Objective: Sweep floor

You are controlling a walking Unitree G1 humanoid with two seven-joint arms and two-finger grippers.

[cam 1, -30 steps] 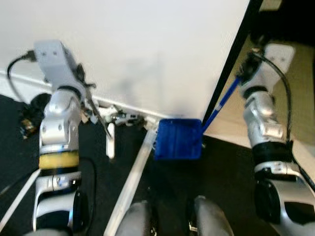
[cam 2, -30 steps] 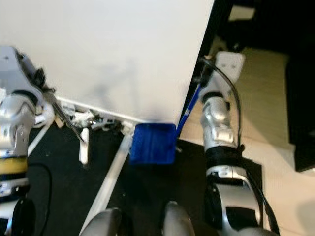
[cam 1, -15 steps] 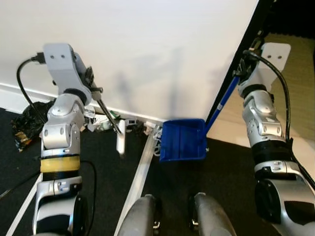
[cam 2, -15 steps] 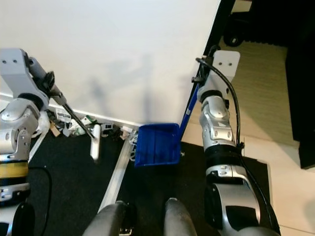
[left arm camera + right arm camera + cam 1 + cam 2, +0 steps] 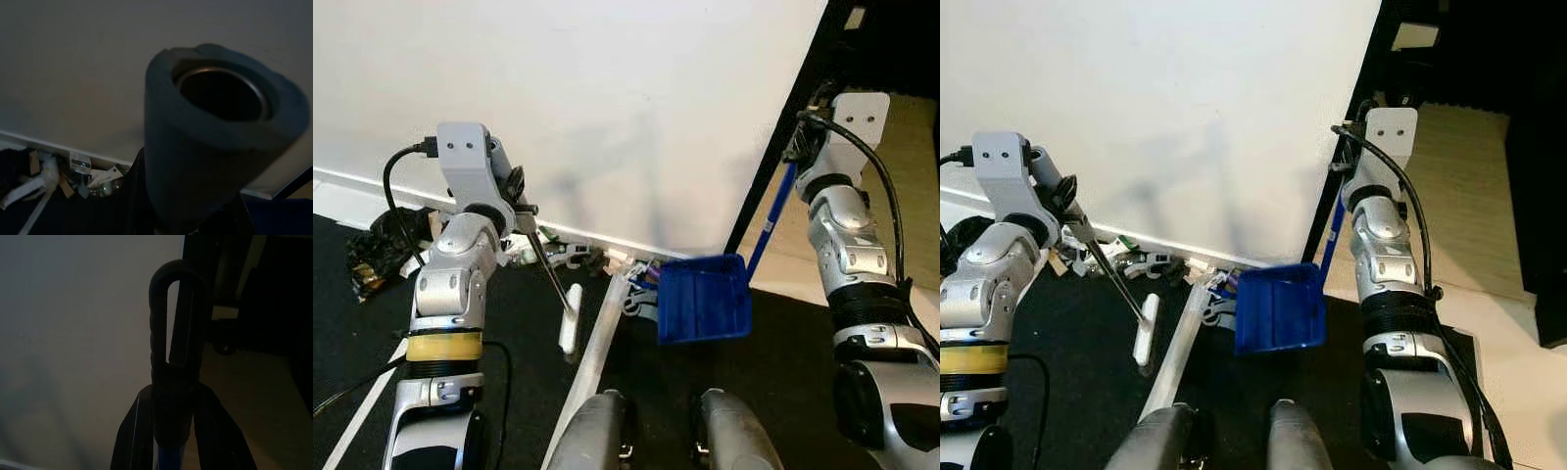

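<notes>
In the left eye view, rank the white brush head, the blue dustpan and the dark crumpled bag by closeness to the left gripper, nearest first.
From the left gripper:
1. White brush head, below it on the black floor, at the end of the rod it holds.
2. Dark crumpled bag, to the robot's left by the baseboard; nearly tied with the brush head.
3. Blue dustpan, clearly farthest, to the robot's right.

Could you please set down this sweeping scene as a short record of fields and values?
left gripper: shut on the broom handle, near the wall
broom head: white, on the black floor, beside the pale floor strip
right gripper: shut on the dustpan handle, which has a looped dark end
dustpan: blue, mouth toward the litter
litter: scraps along the white baseboard, some at the dustpan's mouth
wall: white, straight ahead
</notes>
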